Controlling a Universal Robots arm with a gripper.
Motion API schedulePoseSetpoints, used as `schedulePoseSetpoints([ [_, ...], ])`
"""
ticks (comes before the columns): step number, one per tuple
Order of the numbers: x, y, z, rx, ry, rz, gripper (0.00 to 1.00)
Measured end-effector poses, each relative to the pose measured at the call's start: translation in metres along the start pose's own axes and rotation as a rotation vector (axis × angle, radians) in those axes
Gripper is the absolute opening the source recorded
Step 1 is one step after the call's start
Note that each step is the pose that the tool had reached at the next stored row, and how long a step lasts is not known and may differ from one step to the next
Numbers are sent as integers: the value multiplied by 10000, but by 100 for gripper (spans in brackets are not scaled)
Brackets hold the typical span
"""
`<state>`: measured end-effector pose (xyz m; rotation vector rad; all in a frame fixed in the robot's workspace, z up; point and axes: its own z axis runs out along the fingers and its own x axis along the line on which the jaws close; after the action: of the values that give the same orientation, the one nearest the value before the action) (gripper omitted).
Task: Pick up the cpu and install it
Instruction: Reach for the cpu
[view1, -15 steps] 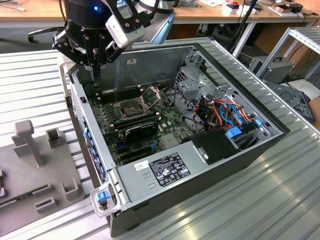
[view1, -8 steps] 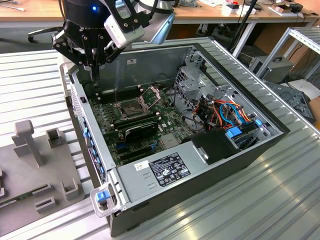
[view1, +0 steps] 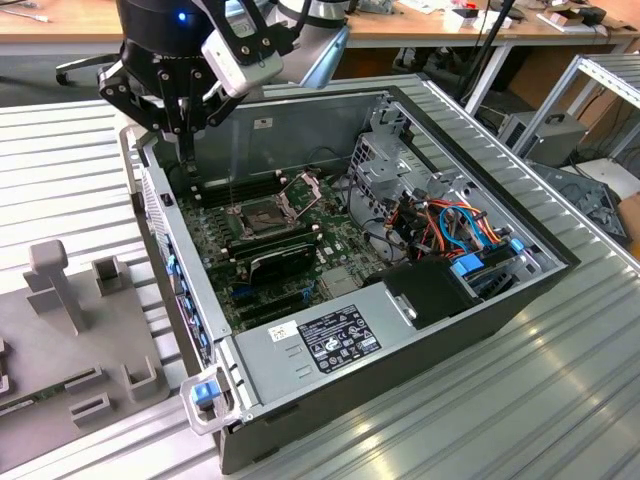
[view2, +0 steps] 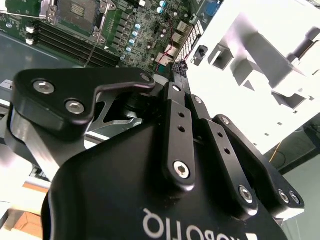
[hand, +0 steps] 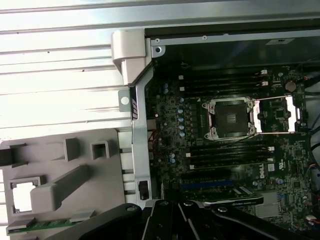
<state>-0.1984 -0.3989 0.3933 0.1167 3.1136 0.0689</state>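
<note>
The cpu (hand: 22, 195) is a pale bright square lying in a pocket of the grey fixture tray (hand: 75, 175), outside the computer case. My black gripper (view1: 188, 160) hangs over the case's corner on the exterior view's left, between the tray and the motherboard. Its fingers (view2: 178, 72) stand together with nothing seen between them. On the green motherboard (view1: 300, 260) the dark square socket (hand: 230, 117) lies uncovered, its hinged metal frame (hand: 277, 114) swung open beside it. The socket (view1: 262, 212) is a short way from the fingertips.
The open case (view1: 400, 340) lies on a ribbed metal table (view1: 560, 380), its walls rising around the board. Memory slots (hand: 227, 150) flank the socket. Cables and a drive cage (view1: 440, 215) fill the case's far side. A green memory stick (hand: 47, 224) rests in the tray.
</note>
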Motion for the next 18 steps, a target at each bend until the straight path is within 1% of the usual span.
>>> schedulePoseSetpoints([
  [18,100,-8,-3,0,0,-1,11],
])
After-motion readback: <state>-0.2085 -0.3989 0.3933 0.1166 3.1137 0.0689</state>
